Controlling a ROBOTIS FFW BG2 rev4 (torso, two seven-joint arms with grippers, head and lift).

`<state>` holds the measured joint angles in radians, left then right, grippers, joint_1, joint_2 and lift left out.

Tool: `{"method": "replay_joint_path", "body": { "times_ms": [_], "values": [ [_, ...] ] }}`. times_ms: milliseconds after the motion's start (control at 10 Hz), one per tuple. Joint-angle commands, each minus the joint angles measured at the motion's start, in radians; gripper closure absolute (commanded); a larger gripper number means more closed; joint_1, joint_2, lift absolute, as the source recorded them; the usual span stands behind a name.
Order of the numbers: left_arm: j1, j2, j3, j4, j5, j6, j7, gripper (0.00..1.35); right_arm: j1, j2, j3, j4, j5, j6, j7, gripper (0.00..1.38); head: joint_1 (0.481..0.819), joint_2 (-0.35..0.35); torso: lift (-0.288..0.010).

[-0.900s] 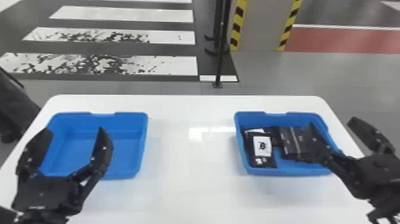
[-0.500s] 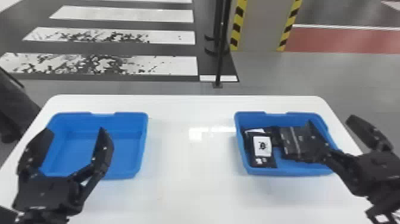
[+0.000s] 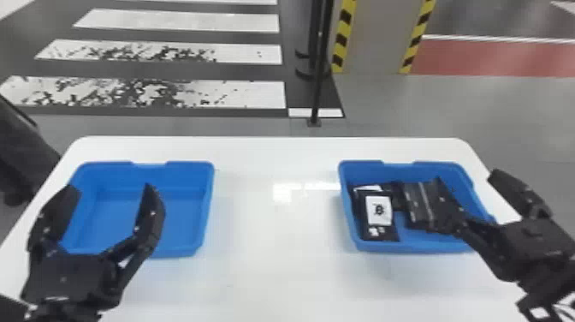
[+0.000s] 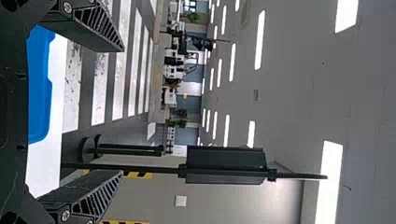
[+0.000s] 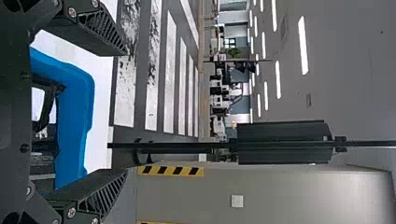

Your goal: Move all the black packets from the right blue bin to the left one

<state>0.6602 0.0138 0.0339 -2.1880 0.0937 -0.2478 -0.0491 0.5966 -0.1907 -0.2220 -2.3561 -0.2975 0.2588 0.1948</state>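
white table (image 3: 274,274) below, left gripper (image 3: 111,187) and right gripper (image 3: 466,177) gape wide.

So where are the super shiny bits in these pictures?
Head view: a white shine on the table, between the left bin and the right bin; left wrist view: big glowing ceiling lights; right wrist view: thinner glowing strips on the ceiling.

Lit brightly and rather evenly from above, by rows of white ceiling lamps (image 4: 259,39) in both wrist views. Burnt out to plain white at the nearest lamps. In head view, shining with pale glare on the glossy desk (image 3: 274,265), and shaded only softly before the right blue bin (image 3: 406,247).
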Motion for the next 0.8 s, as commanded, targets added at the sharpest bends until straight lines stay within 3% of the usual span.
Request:
{"method": "replay_joint_path", "body": {
  "times_ms": [0,300,700],
  "values": [
    [0.000,0.000,0.000,0.000,0.000,0.000,0.000,0.10,-0.067,-0.013,0.025,0.043,0.000,0.095,0.005,0.14,0.695,-0.049,-0.140],
    [-0.002,0.002,-0.006,0.000,0.000,0.000,-0.002,0.10,-0.263,-0.035,0.070,0.175,0.036,0.350,0.031,0.13,0.695,-0.030,-0.140],
    [-0.002,-0.002,-0.002,0.000,0.000,0.000,-0.002,0.10,-0.445,-0.038,0.102,0.328,0.104,0.635,0.037,0.14,0.695,-0.038,-0.140]
  ]
}}
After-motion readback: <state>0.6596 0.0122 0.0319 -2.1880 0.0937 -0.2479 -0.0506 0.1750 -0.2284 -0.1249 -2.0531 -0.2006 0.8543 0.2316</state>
